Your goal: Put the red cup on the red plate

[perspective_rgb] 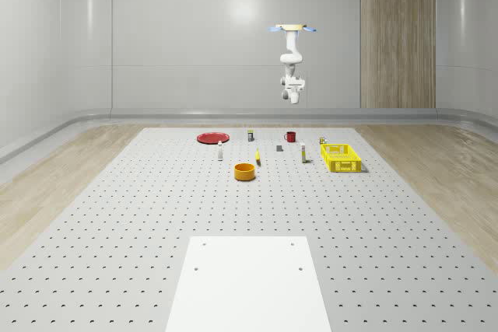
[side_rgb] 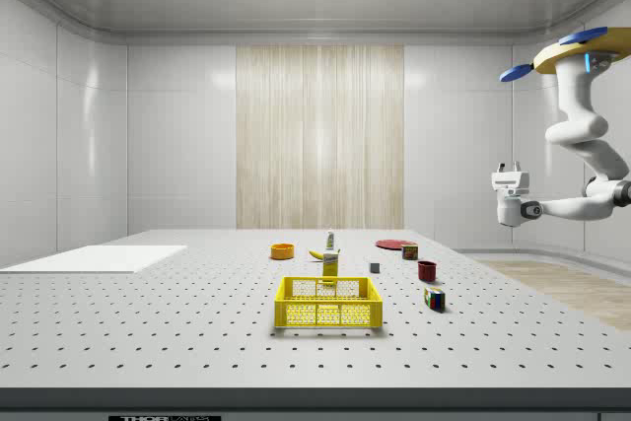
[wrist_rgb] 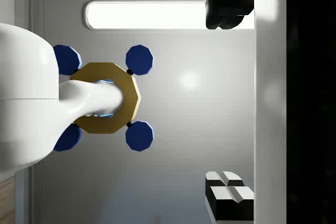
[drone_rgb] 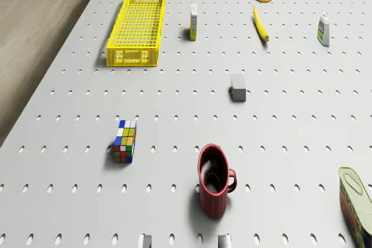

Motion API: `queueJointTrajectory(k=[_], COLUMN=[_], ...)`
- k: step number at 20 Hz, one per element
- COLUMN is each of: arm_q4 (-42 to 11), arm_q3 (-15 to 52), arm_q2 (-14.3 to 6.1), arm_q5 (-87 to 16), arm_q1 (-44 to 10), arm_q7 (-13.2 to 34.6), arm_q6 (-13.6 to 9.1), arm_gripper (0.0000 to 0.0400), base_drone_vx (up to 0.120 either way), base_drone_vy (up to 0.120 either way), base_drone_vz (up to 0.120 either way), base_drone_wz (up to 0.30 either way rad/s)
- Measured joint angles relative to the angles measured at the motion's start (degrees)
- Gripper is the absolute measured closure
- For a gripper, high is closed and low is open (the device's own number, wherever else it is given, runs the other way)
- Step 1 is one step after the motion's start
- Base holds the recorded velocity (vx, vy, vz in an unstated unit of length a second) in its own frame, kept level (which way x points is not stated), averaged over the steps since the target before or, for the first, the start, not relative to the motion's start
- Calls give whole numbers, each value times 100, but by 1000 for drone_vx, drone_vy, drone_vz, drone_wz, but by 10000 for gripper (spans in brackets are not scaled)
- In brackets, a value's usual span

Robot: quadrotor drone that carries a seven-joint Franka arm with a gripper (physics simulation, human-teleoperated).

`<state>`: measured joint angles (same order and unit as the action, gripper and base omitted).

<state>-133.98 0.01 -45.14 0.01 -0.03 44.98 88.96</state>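
The red cup (perspective_rgb: 290, 137) (side_rgb: 427, 270) (drone_rgb: 215, 181) stands upright on the perforated table, its handle to one side. The red plate (perspective_rgb: 212, 138) (side_rgb: 391, 244) lies flat at the far end, well off to the whole-scene view's left of the cup. The drone (perspective_rgb: 292, 29) (side_rgb: 582, 51) hovers high beyond the table's far edge, well past the cup. Its arm hangs down and bends, and the gripper (perspective_rgb: 292, 87) (side_rgb: 509, 167) (wrist_rgb: 228, 108) points upward, far above the cup. Both fingers (wrist_rgb: 226, 19) stand wide apart, open and with nothing between them.
A yellow basket (perspective_rgb: 341, 157) (drone_rgb: 136, 27) and a Rubik's cube (drone_rgb: 125, 141) lie beside the cup. A tin can (drone_rgb: 356, 201), grey block (drone_rgb: 238, 87), small box (drone_rgb: 193, 21), banana (drone_rgb: 261, 24), bottle (drone_rgb: 324, 29) and orange bowl (perspective_rgb: 245, 171) stand around. A white panel (perspective_rgb: 249, 285) lies near.
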Motion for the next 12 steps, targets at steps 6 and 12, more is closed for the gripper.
queueJointTrajectory(k=[6, 12], arm_q4=[733, 1351], arm_q3=[8, 14], arm_q2=[145, 370], arm_q5=[6, 10], arm_q1=[-16, -26], arm_q7=[-9, -13], arm_q6=[-561, -927], arm_gripper=[0, 0], base_drone_vx=[0, 0], base_drone_vy=[0, 0], base_drone_vz=[0, 0], base_drone_wz=[0, 0])
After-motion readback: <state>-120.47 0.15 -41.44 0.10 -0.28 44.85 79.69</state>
